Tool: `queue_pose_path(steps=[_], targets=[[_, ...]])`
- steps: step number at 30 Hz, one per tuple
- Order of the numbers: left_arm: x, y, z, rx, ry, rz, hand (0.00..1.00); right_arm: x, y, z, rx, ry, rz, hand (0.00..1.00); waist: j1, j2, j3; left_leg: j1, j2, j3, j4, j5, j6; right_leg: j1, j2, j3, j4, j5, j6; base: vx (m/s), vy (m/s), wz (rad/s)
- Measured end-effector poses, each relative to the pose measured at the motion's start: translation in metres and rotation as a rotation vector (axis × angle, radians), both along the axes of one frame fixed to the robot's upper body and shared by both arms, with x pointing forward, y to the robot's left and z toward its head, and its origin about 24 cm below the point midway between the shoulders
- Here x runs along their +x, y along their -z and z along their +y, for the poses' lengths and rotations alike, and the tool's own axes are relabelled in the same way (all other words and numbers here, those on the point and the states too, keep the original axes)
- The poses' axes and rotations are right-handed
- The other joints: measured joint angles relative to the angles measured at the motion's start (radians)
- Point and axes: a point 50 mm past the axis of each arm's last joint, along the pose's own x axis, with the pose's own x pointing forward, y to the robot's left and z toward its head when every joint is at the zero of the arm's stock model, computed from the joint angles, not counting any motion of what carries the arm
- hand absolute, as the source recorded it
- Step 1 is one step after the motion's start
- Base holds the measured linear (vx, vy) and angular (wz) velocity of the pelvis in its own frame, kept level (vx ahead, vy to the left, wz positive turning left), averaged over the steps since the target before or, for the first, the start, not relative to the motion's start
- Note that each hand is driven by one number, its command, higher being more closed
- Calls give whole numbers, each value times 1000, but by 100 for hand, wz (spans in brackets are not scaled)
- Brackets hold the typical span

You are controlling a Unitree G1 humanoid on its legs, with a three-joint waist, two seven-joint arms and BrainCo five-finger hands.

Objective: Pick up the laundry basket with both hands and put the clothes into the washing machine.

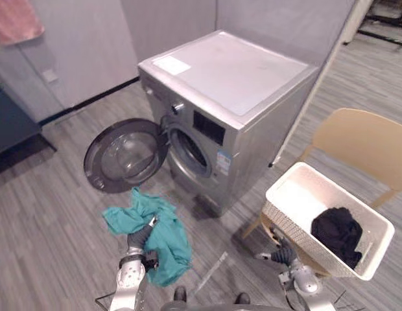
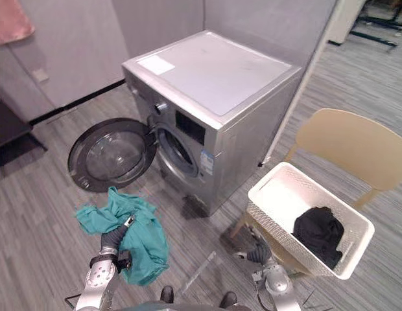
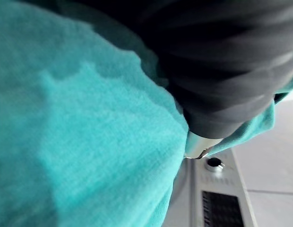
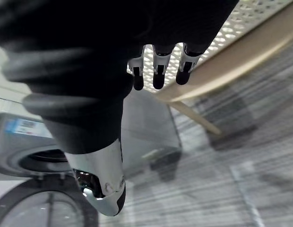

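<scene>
Teal garment [image 1: 167, 241] is bunched over the L hand [image 1: 137, 241], low above the floor [image 1: 52, 227], just in front of the washing machine [image 1: 240, 84]. Can't tell how the L hand grips it, since the hand's buried in cloth.

Second item, a black garment [image 1: 337, 233], sits in the right-hand end of the white basket [image 1: 297, 232]. The basket is on the beige chair [image 1: 363, 139], to the machine's right.

R hand [image 1: 284, 253] is just beside the basket's near wall, low down. It's released, w/ fingers [image 4: 158, 71] straight, thumb [image 4: 105, 182] apart, holding nothing.

Key relation: the drum opening [image 1: 188, 152] lies ahead of the teal garment, higher and a bit to the robot's right. The door [image 1: 126, 154] is swung fully open to the left, so the path looks clear. L hand is much the nearer to the opening. My read is the next move's a lift-and-push fwd into the drum. The trailing cloth hangs wide and could catch on the door rim.

Views differ:
- Head views give the whole layout, i.e. machine, door, basket and chair.
- L wrist view adds the cloth wrapped tight round the hand's cover, w/ the machine's knob [image 3: 213, 164] close beyond.
- R wrist view shows fingertips short of the basket's perforated wall [image 4: 241, 19]. Can't tell if they touch it.
</scene>
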Motion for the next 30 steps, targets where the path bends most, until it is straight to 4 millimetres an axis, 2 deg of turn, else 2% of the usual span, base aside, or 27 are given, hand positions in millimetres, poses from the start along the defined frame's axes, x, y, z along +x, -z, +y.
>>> queue_pose_path(steps=[3, 4, 5, 6, 10, 11, 13, 14, 15, 16, 17, 19, 20, 21, 22, 23, 24, 25, 26, 27, 28, 29, 30], targets=[[-6, 9, 0, -21, -14, 48, 100, 1, 7, -1, -7, 60, 42, 0, 8, -6, 48, -53, -28, 146, 28, 49, 57, -13, -59, -106, 73, -43, 13, -1, 92, 101], [-10, 12, -1, -25, -18, 66, 100, 2, 8, -1, -5, 71, 41, 0, 6, -3, 51, -63, -33, 235, 33, 45, 68, -15, -77, -140, 100, -57, 16, -28, 141, 78], [-14, 14, -1, -30, -21, 80, 100, 2, 8, 0, -5, 76, 42, 0, 6, 2, 53, -73, -27, 333, 56, 13, 114, -13, -91, -169, 131, -77, 25, 2, 175, 92], [-16, 16, -1, -30, -24, 93, 100, 3, 9, 4, 6, 84, 42, 0, 7, -3, 57, -89, -33, 365, 83, 11, 116, -10, -116, -193, 168, -94, 45, 16, 121, 74], [-24, 26, -1, -36, -11, 146, 100, 3, 12, 15, 34, 99, 49, 0, 5, -11, 60, -94, -79, 325, 55, 6, 118, -6, -156, -242, 199, -112, 79, 39, 69, 51], [-28, 28, -1, -39, -8, 159, 100, 1, 14, 16, 42, 107, 56, 0, 4, -15, 64, -92, -91, 322, 61, -28, 125, -6, -183, -250, 236, -136, 101, 49, 46, 30], [-34, 31, 0, -42, -2, 178, 100, -5, 17, 21, 65, 121, 79, 0, 4, -46, 82, -84, -123, 343, 129, -98, 131, -21, -306, -235, 444, -220, 112, 125, 89, 33], [-38, 33, -1, -45, 3, 196, 100, -8, 19, 21, 66, 122, 89, 0, 2, -58, 90, -81, -143, 339, 177, -140, 142, -61, -377, -135, 596, -238, 59, 197, 131, 25], [-39, 34, -1, -44, 5, 203, 100, -8, 18, 21, 65, 120, 90, 0, -1, -58, 92, -77, -146, 334, 190, -152, 151, -95, -397, -70, 668, -226, 26, 204, 132, 23], [-41, 34, 1, -36, 10, 209, 100, -8, 19, 23, 69, 113, 92, 0, -20, -56, 98, -61, -144, 313, 204, -167, 167, -178, -404, 85, 807, -202, -24, 255, 84, 38], [-38, 31, 2, -16, 29, 201, 100, -9, 19, 27, 89, 120, 91, 0, -38, -52, 110, -36, -130, 281, 204, -177, 171, -226, -339, 207, 855, -253, 17, 264, 53, 49], [-33, 26, 1, -2, 54, 174, 100, -10, 19, 27, 94, 125, 89, 0, -53, -41, 122, 5, -113, 247, 187, -189, 163, -278, -243, 264, 818, -299, 21, 277, 7, 48], [-25, 23, -1, 1, 69, 152, 100, -13, 19, 24, 102, 144, 88, 0, -59, -51, 131, 38, -111, 231, 182, -204, 162, -310, -200, 261, 743, -298, 21, 293, -19, 36], [-23, 21, -2, 4, 73, 145, 100, -14, 19, 23, 106, 148, 87, 0, -60, -50, 135, 46, -110, 228, 183, -210, 158, -324, -188, 255, 704, -293, 21, 306, -35, 37], [-15, 19, -5, 4, 88, 126, 100, -12, 18, 24, 112, 152, 81, 0, -67, -52, 135, 60, -101, 221, 184, -219, 140, -358, -157, 237, 582, -266, 26, 331, -57, 29], [-10, 16, -10, 8, 110, 110, 100, -10, 16, 26, 117, 144, 67, 0, -73, -53, 135, 84, -95, 215, 181, -232, 117, -379, -125, 226, 424, -187, 26, 371, -70, 27], [-8, 15, -12, 10, 122, 105, 100, -9, 15, 27, 120, 143, 62, 0, -76, -56, 136, 97, -96, 210, 178, -237, 107, -385, -114, 226, 376, -157, 26, 490, -112, 30], [-6, 15, -17, 9, 149, 101, 100, -12, 16, 27, 124, 145, 65, 0, -82, -56, 136, 127, -95, 195, 174, -255, 79, -397, -105, 245, 327, -93, 10, 474, -151, 56], [-3, 14, -24, 9, 181, 94, 100, -10, 13, 27, 126, 145, 48, 0, -90, -56, 130, 152, -81, 176, 178, -281, 46, -390, -102, 250, 346, -35, -27, 484, -180, 66], [-3, 13, -25, 11, 190, 90, 100, -13, 13, 27, 127, 146, 49, 0, -95, -58, 123, 153, -74, 167, 193, -292, 35, -390, -96, 245, 360, -16, -45, 511, -218, 66], [-1, 11, -32, 3, 213, 78, 100, -8, 11, 29, 130, 133, 36, 0, -99, -43, 131, 124, -40, 170, 290, -316, -5, -386, -85, 239, 391, -16, -63, 496, -253, 29], [1, 10, -37, 3, 238, 72, 100, -4, 9, 31, 138, 121, 25, 0, -91, -30, 138, 40, 15, 186, 490, -314, -14, -351, -48, 232, 369, -41, -74, 488, -267, 8], [0, 11, -38, 0, 245, 75, 100, -3, 9, 31, 141, 117, 21, 0, -84, -20, 143, 7, 46, 198, 593, -303, -31, -327, -26, 232, 351, -38, -88, 488, -279, -37]])
